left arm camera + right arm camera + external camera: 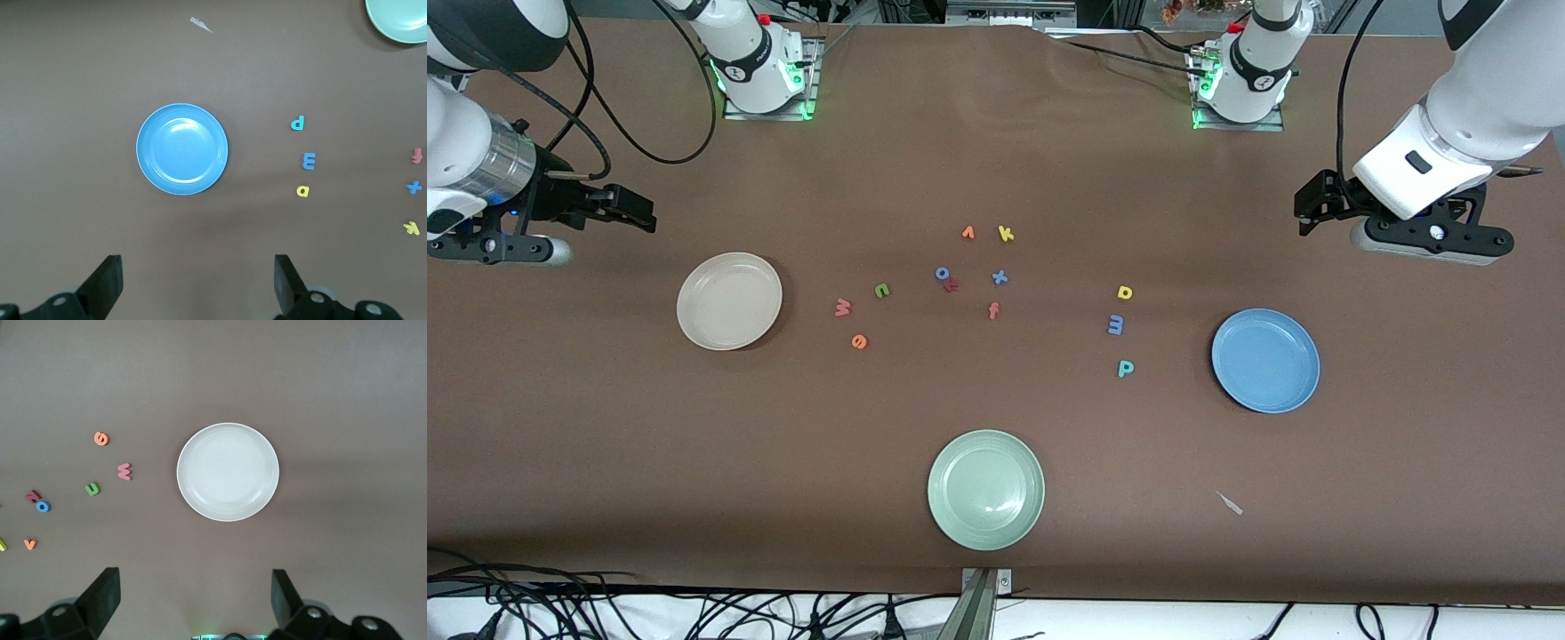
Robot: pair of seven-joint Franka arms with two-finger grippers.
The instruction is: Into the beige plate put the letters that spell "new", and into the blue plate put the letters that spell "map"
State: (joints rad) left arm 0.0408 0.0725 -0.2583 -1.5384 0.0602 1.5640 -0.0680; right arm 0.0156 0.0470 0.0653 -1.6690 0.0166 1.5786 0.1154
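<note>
The beige plate (729,300) (227,471) lies toward the right arm's end, with nothing in it. Beside it on the table lie the salmon "w" (842,308) (125,471), green "n" (881,289) (93,489) and orange "e" (859,341) (101,439). The blue plate (1265,360) (182,149) lies toward the left arm's end, also with nothing in it. Near it lie the yellow "a" (1125,292) (303,191), periwinkle "m" (1116,325) (309,161) and teal "p" (1126,368) (297,123). My right gripper (639,212) (195,597) hangs open over bare table beside the beige plate. My left gripper (1307,206) (198,280) hangs open beside the blue plate. Neither holds anything.
A pale green plate (985,489) sits near the table's front edge. Mid-table lie spare letters: orange "v" (967,233), yellow "k" (1006,234), blue "o" (942,273), blue "x" (1000,277) and salmon "f" (993,310). A small white scrap (1230,503) lies nearer the front camera than the blue plate.
</note>
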